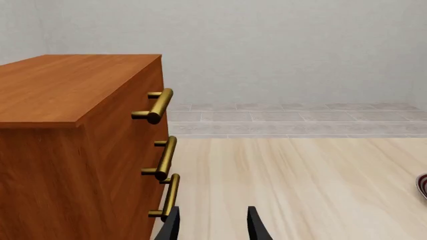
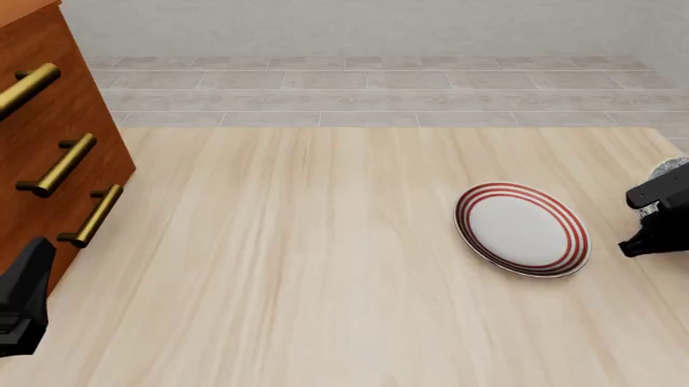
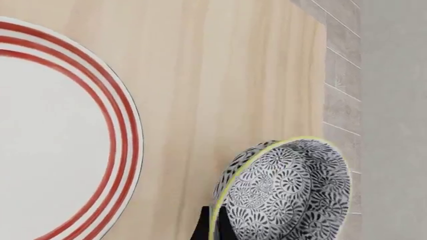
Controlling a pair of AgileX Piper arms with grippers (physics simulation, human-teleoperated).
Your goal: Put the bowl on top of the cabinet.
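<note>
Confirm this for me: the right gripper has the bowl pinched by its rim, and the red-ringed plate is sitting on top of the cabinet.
Not quite. The right gripper does pinch the bowl by its rim, but the red-ringed plate is not on the cabinet. The front view shows it lying flat on the table, far to the cabinet's right. In the left wrist view, the visible part of the cabinet top is bare.

My pale wooden table (image 2: 323, 266) carries the cabinet (image 2: 43, 153) at its left edge, and a red-ringed plate (image 2: 522, 228) near its right edge.
</note>
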